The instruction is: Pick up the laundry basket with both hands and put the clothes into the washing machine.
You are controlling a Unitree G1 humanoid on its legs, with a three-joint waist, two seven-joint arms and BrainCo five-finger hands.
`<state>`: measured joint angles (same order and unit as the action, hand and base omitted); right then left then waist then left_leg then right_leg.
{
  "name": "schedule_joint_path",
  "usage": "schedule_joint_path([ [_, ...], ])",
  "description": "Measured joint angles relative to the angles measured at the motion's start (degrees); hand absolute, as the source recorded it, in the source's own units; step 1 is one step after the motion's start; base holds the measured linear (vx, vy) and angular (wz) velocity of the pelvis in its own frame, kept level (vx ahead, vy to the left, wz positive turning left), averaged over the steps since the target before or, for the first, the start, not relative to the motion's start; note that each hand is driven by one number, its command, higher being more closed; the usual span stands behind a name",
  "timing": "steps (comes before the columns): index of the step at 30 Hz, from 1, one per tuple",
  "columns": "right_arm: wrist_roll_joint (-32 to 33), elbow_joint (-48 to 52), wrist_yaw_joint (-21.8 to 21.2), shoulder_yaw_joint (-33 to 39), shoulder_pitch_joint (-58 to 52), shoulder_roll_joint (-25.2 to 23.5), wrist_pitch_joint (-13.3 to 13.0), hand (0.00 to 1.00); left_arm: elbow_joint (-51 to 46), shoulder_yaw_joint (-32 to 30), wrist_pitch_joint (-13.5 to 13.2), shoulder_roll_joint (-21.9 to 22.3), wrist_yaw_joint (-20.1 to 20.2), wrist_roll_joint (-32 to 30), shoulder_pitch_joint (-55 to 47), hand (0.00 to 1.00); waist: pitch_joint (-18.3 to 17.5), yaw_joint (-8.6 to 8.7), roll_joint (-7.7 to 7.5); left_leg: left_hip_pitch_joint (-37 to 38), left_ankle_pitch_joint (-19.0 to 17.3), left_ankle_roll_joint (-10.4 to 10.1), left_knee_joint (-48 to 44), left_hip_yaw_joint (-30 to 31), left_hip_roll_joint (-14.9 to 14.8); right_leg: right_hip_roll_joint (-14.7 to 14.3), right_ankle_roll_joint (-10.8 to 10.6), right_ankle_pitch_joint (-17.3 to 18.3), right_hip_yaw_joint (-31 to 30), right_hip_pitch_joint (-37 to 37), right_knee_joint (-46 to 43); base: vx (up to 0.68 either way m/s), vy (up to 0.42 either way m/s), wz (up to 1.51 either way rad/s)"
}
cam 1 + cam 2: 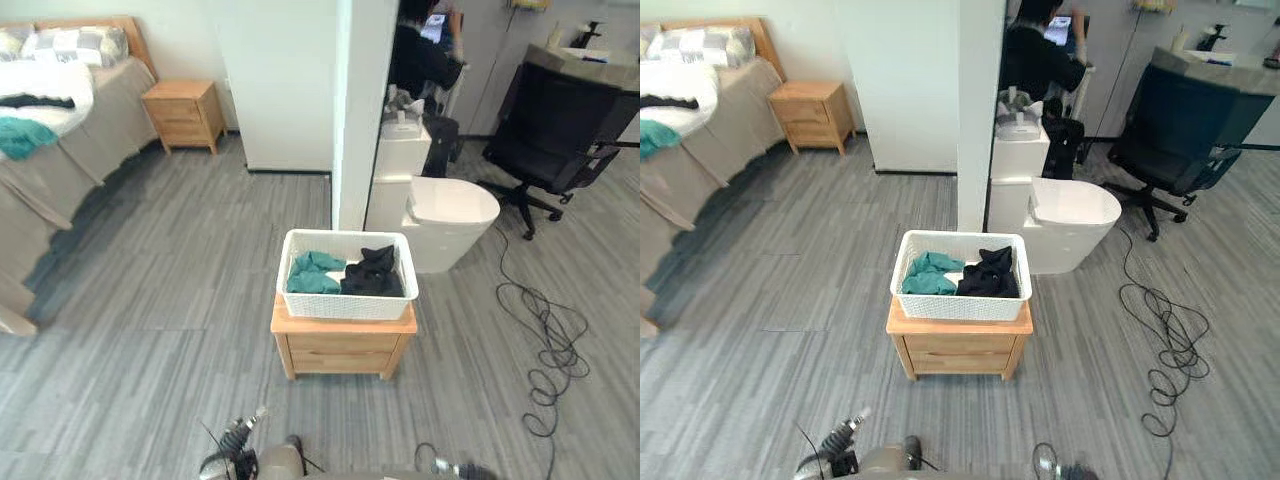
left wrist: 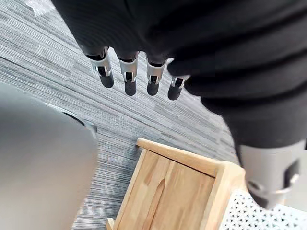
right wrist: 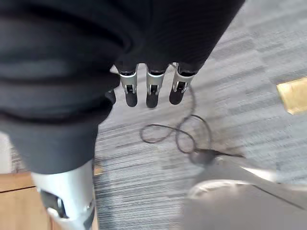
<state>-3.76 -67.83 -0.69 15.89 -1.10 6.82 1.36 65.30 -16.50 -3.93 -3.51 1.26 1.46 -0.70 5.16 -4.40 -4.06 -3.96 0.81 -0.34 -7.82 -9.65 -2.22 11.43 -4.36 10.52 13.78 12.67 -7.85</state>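
A white laundry basket point(image 1: 345, 303) stands on a low wooden stand point(image 1: 342, 348) in the middle of the floor. Inside it lie a teal cloth point(image 1: 312, 272) on the left and a black cloth point(image 1: 373, 272) on the right. My left hand point(image 2: 129, 79) hangs low beside the stand point(image 2: 168, 187), fingers straight and holding nothing; a corner of the basket point(image 2: 254, 215) shows past it. My right hand point(image 3: 151, 91) hangs over the grey floor, its fingers straight and empty too. Both hands are apart from the basket.
A white pillar point(image 1: 362, 110) rises just behind the basket, with a white rounded appliance point(image 1: 440, 220) to its right. A black office chair point(image 1: 560, 130) and a person point(image 1: 420, 50) are at the back right. A bed point(image 1: 50, 120) and a wooden nightstand point(image 1: 185, 113) stand at the left.
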Motion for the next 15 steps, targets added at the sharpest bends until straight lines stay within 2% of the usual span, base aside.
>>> schedule_joint_path([
  [1,0.01,0.11,-0.31,-0.15,-0.06,-0.93,-0.61,0.0,0.72,0.18,0.02,-0.34,-0.02,-0.1,-0.04,0.0,-0.19,0.1,0.32,0.91,-0.12,0.18,1.25,-0.06,0.78,0.7,0.32,-0.2,-0.21,-0.1,-0.91,0.34,0.14,-0.16],
  [3,0.82,-0.36,-0.73,2.48,-0.72,-5.18,-1.0,0.0,2.2,0.93,0.32,-0.79,-0.04,-0.22,0.14,0.0,-0.25,0.46,0.78,5.82,-0.8,0.82,3.99,-1.07,1.5,1.88,1.4,-1.02,-3.05,-1.87,-9.5,0.24,0.159,-0.26],
  [4,1.88,-0.14,-1.22,5.25,-0.54,-6.68,-0.94,0.0,2.29,1.43,0.35,-0.77,-0.02,-0.55,-0.04,0.0,-0.12,0.56,1.49,8.07,-1.48,0.88,4.81,-1.89,1.39,2.36,1.52,-2.22,-4.99,-4.74,-17.1,0.22,0.139,-0.31],
  [5,1.94,-0.16,-1.79,6.9,-0.56,-6.36,-1.13,0.0,2.72,3.45,0.48,-1.01,0.01,-0.98,0.19,0.0,0.02,0.82,1.96,9.59,-1.76,1.73,4.76,-1.97,1.29,2.78,1.41,-4.19,-6.37,-7.86,-24.61,0.15,0.078,-0.21],
  [6,1.97,-0.14,-1.85,8.36,-0.53,-6.42,-1.17,0.0,2.93,4.44,0.6,-1.31,0.03,-1.17,0.3,0.0,0.05,1.26,2.01,10.19,-1.99,2.02,4.71,-1.94,1.19,2.79,0.95,-4.94,-6.95,-9.19,-27.91,0.18,0.045,0.18],
  [7,2.24,0.03,-1.79,10.88,-0.48,-6.37,-1.22,0.0,4.02,5.8,0.89,-1.75,0.01,-1.13,0.73,0.0,0.1,2.31,2.03,11.06,-2.72,2.28,4.79,-1.15,1.07,2.63,-0.1,-3.65,-7.39,-11.41,-33.75,0.11,0.008,0.25],
  [8,2.24,0.01,-1.78,11.34,-0.5,-6.29,-1.2,0.0,4.04,5.81,0.98,-1.74,0.0,-1.13,0.84,0.0,0.11,2.36,2.05,11.34,-3.03,2.28,4.91,-1.01,1.04,2.6,-0.47,-3.12,-7.25,-11.8,-34.28,0.19,-0.011,0.26],
  [9,3.0,-0.01,-1.74,12.6,-0.55,-5.93,-1.15,0.0,4.13,5.77,1.08,-1.68,-0.05,-1.05,1.33,0.0,0.41,2.37,2.3,12.7,-3.74,2.09,5.01,-0.84,0.99,2.8,-1.23,-0.66,-6.35,-12.82,-34.75,0.11,-0.049,0.09],
  [10,3.91,-0.01,-1.71,13.51,-0.57,-5.7,-1.15,0.0,4.64,5.75,1.08,-1.64,-0.07,-1.04,1.55,0.0,0.78,2.48,2.79,13.35,-4.19,1.69,5.09,-0.76,0.6,3.17,-1.08,0.83,-4.98,-13.04,-32.3,0.12,-0.064,0.08],
  [12,6.17,0.08,-0.69,14.06,-0.77,-5.61,-1.14,0.0,4.64,5.43,1.0,-1.42,-0.19,-0.43,1.47,0.0,0.85,2.6,3.08,13.71,-5.33,0.84,5.71,-0.17,-0.13,4.55,-0.67,0.66,-3.11,-13.56,-25.49,0.11,-0.15,0.08],
  [14,8.18,0.46,0.03,14.05,-0.93,-5.57,-1.17,0.0,4.49,4.39,0.88,-0.72,-0.28,1.31,1.27,0.0,0.89,2.47,3.18,13.41,-5.84,-0.59,5.8,0.04,-1.23,4.46,0.1,-1.21,-3.06,-13.53,-17.46,0.12,-0.197,0.05],
  [15,8.72,0.48,0.73,14.03,-1.04,-5.8,-1.17,0.0,4.24,4.33,0.77,-0.69,-0.29,2.05,1.24,0.0,0.92,2.35,2.43,13.31,-5.96,-1.67,5.98,0.16,-1.48,4.72,0.12,-5.5,-3.11,-13.45,-13.61,0.17,-0.333,0.05],
])
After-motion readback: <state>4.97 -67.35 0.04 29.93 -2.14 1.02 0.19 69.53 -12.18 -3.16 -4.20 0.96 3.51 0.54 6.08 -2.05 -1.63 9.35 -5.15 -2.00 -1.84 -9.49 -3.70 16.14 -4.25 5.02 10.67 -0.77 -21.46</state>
